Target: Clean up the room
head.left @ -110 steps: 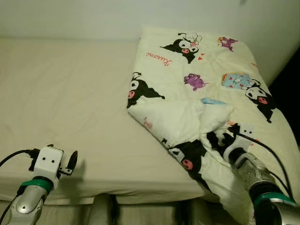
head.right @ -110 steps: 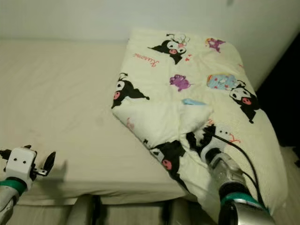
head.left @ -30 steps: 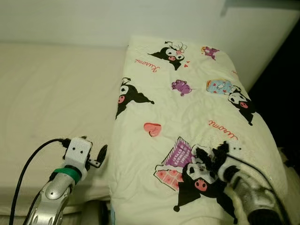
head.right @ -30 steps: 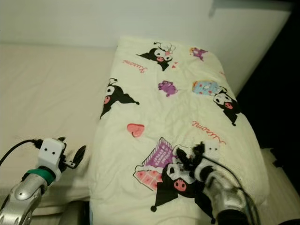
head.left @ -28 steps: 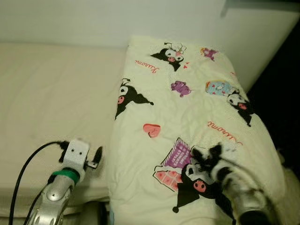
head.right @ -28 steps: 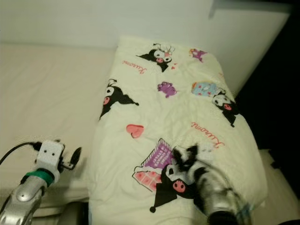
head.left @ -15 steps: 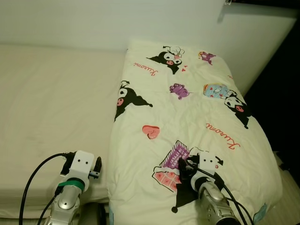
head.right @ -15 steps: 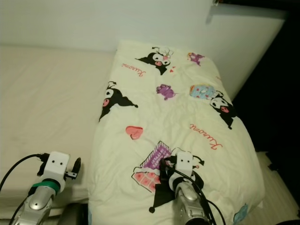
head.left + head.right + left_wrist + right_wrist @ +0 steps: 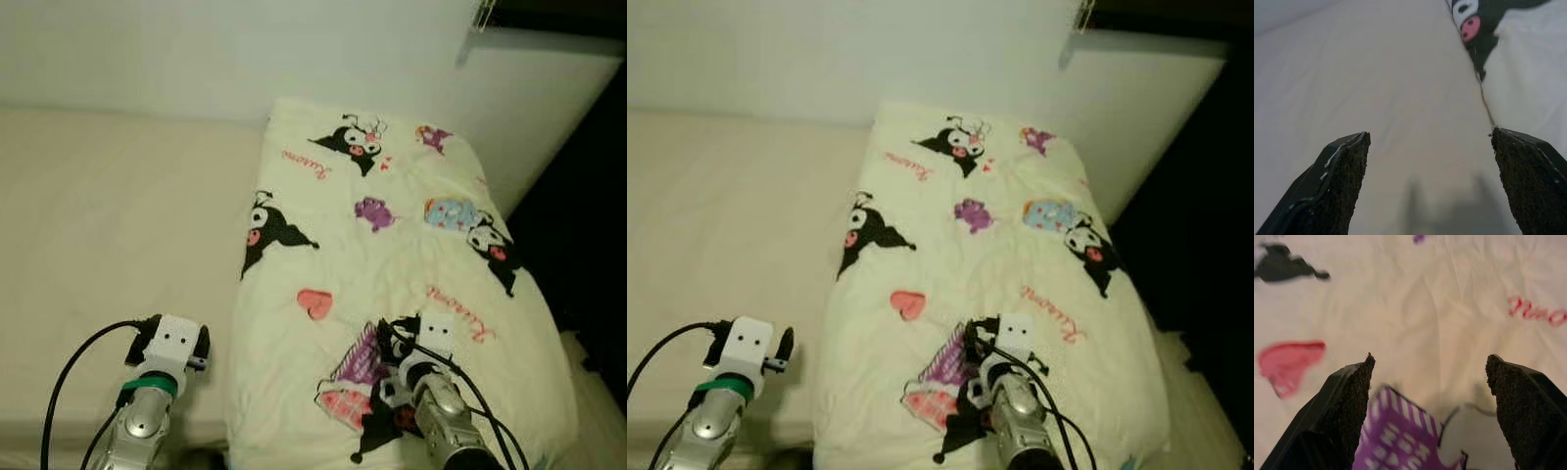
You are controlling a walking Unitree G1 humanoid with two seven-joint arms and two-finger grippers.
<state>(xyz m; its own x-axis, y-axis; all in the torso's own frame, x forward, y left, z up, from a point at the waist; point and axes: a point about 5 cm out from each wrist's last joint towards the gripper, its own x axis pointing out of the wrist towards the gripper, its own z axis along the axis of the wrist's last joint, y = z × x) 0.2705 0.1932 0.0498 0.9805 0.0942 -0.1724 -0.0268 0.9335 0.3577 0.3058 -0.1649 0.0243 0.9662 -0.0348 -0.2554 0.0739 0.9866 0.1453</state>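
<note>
The blanket (image 9: 382, 294), pale yellow with black cartoon characters, lies spread flat over the right part of the mattress (image 9: 108, 235), its far end against the wall (image 9: 245, 49). Red cursive lettering is printed at several places on the blanket; it reads "Kuromi". A red heart (image 9: 314, 303) sits near the blanket's left edge.

The right gripper (image 9: 1430, 396) hangs over the blanket's near end, above a purple striped print (image 9: 1400, 440), fingers spread wide and grasping nothing. The left gripper (image 9: 1430, 171) hangs over bare mattress just beside the blanket's left edge, fingers likewise apart and empty.
</note>
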